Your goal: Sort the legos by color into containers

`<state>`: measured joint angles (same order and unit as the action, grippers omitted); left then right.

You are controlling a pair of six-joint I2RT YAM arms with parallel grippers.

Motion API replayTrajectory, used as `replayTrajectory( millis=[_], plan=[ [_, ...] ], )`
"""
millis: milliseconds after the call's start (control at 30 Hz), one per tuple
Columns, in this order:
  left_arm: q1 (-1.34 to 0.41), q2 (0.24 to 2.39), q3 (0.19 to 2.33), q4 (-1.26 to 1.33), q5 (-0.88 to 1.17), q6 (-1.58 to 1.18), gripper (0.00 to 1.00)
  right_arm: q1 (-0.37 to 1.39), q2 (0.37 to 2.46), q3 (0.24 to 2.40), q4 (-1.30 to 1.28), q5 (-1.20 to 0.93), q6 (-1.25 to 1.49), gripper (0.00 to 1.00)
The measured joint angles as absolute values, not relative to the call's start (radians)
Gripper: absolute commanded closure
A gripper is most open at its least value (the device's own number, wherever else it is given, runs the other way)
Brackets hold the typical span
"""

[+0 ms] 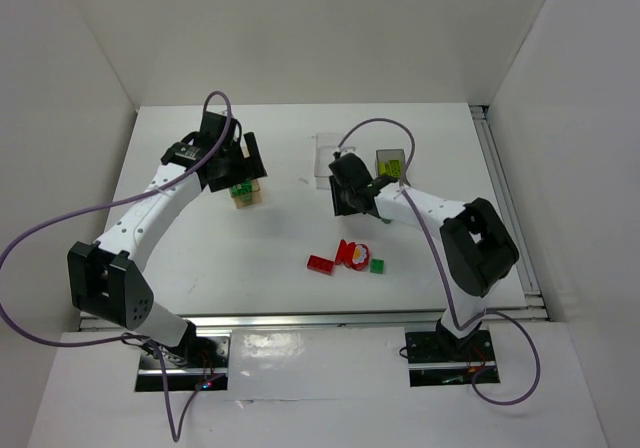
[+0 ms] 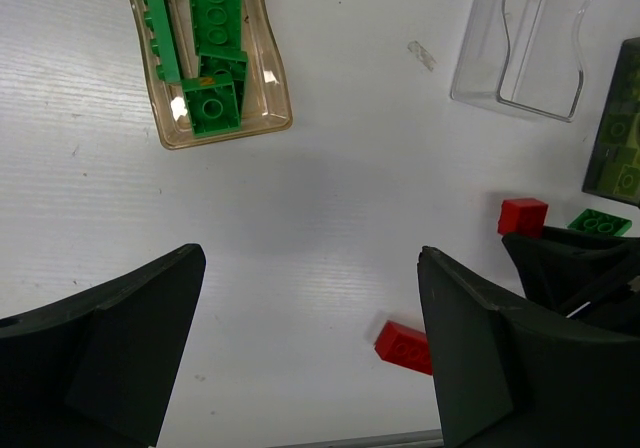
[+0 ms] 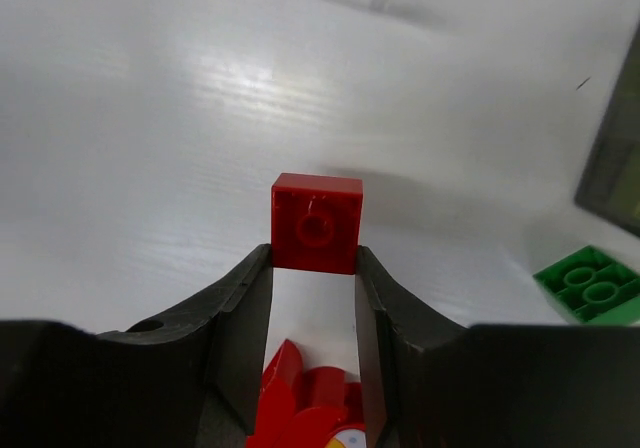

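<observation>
Nearest, loose on the white table [image 1: 250,268]: flat red lego [image 1: 321,264], round red piece [image 1: 352,254] and dark green lego [image 1: 377,265], close together. Just beyond, right gripper [image 3: 313,263] clamped on a square red lego [image 3: 317,218]. Over to the left, left gripper [image 2: 310,258] with fingers spread wide, holding nothing, by the orange-tan bin [image 2: 275,98] of green legos [image 2: 215,18]. Farthest back, clear bin [image 2: 480,58] beside smoky grey bin [image 1: 390,158] with yellow-green legos [image 1: 392,169].

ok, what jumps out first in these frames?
The right claw pinching a small red brick at its tips, right of centre. Then the orange-tan bin left of centre, packed with green bricks, the open left claw near it. A second red brick, round red piece and green brick lie loose mid-table.
</observation>
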<state>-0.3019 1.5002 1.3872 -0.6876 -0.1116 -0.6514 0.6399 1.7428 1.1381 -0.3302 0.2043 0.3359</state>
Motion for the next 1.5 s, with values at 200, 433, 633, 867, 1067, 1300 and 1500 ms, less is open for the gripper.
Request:
replayTrajectory(
  millis=[200, 433, 633, 867, 1067, 1300, 1500],
  plan=[
    [-0.302, 1.500, 1.388, -0.688, -0.117, -0.649, 0.04, 0.577, 1.750, 1.264, -0.329, 0.227, 0.339, 0.68],
    [-0.292, 1.497, 1.388, -0.693, -0.130, -0.630, 0.04, 0.510, 1.882, 1.486, -0.279, 0.221, 0.330, 0.68],
    [-0.274, 1.486, 1.388, -0.699, -0.134, -0.628, 0.04, 0.495, 2.043, 1.629, -0.263, 0.204, 0.330, 0.35],
    [-0.262, 1.483, 1.388, -0.705, -0.128, -0.629, 0.04, 0.495, 2.048, 1.612, -0.232, 0.209, 0.305, 0.35],
    [-0.262, 1.483, 1.388, -0.703, -0.120, -0.629, 0.05, 0.507, 1.774, 1.331, -0.246, 0.213, 0.309, 0.36],
    [-0.262, 1.486, 1.388, -0.702, -0.110, -0.629, 0.05, 0.670, 1.564, 1.103, -0.326, 0.160, 0.325, 0.21],
    [-0.263, 1.488, 1.388, -0.702, -0.107, -0.629, 0.05, 0.872, 1.510, 1.030, -0.380, 0.072, 0.264, 0.21]
  ],
)
